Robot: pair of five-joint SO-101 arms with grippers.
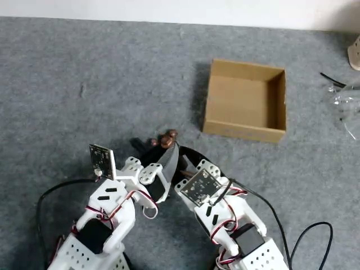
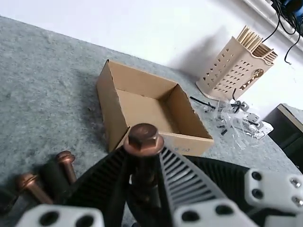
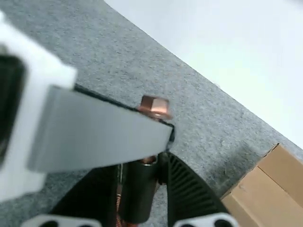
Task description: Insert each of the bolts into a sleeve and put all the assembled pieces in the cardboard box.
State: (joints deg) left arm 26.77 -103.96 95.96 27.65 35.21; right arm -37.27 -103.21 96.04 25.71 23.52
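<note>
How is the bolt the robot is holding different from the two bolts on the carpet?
The held bolt has a six-sided head; the two carpet bolts have six-sided heads too. The held bolt stands upright, pinched in the left gripper; the carpet bolts rest slanted on the carpet, with nothing gripping them. All three are copper-coloured.

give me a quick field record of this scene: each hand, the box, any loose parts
left hand: shut on a copper hex-head bolt, gripped by its shank
right hand: shut on a dark sleeve, close to the left hand's bolt
cardboard box: open, empty, beyond both hands
loose parts: two bolts and spare sleeves lying on the grey mat
</note>
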